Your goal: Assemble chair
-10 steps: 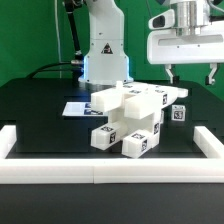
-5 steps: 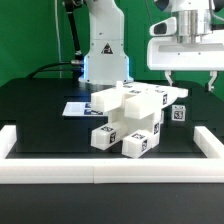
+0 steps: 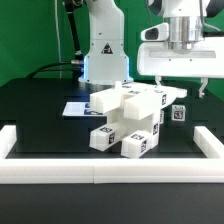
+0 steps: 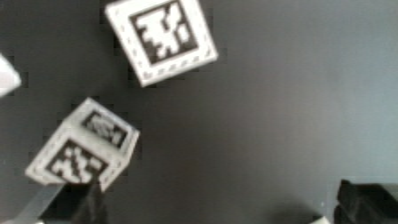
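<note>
The chair parts [image 3: 125, 118] are white blocky tagged pieces lying clustered in the middle of the black table. A small tagged cube [image 3: 178, 113] sits apart, just toward the exterior view's right of the cluster. My gripper [image 3: 182, 90] hangs above that cube, open, with nothing between its fingers. In the wrist view the small cube [image 4: 86, 150] lies on the dark table close to one finger [image 4: 71, 205], and a tagged white face [image 4: 164, 35] lies farther off. The gripper [image 4: 217, 206] is over bare table.
The marker board [image 3: 74, 108] lies flat behind the cluster on the exterior view's left. A long white border rail [image 3: 110, 172] runs along the front, with upright ends at both sides. The arm's white base [image 3: 104, 50] stands at the back.
My gripper has moved down and toward the exterior view's left, closer to the small cube. Its jaws stay open. The parts have shifted slightly to the exterior view's left.
</note>
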`<state>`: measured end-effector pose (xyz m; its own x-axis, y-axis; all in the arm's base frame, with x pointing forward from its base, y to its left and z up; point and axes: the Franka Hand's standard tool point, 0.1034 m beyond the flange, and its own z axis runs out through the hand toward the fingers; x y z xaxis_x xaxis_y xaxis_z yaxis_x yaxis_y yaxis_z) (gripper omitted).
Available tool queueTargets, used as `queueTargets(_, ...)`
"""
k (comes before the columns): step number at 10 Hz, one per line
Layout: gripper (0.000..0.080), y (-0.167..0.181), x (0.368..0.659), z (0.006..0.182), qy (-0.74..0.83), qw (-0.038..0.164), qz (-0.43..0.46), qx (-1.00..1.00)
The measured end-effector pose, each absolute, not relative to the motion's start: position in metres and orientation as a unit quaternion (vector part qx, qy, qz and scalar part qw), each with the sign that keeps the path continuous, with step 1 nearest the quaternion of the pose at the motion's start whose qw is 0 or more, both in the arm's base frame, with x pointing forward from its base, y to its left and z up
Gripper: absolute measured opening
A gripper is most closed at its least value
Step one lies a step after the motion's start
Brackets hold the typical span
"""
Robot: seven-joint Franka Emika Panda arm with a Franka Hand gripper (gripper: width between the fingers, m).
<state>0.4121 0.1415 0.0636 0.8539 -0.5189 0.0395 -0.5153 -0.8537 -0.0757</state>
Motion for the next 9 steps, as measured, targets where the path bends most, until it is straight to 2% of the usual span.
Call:
queueTargets(4, 0.0649, 0.128, 0.430, 0.071, 0.255, 0.032, -0.031, -0.966)
queueTargets(9, 0.0649, 0.111, 0.436, 0.067, 0.237, 0.025, -0.032, -0.971)
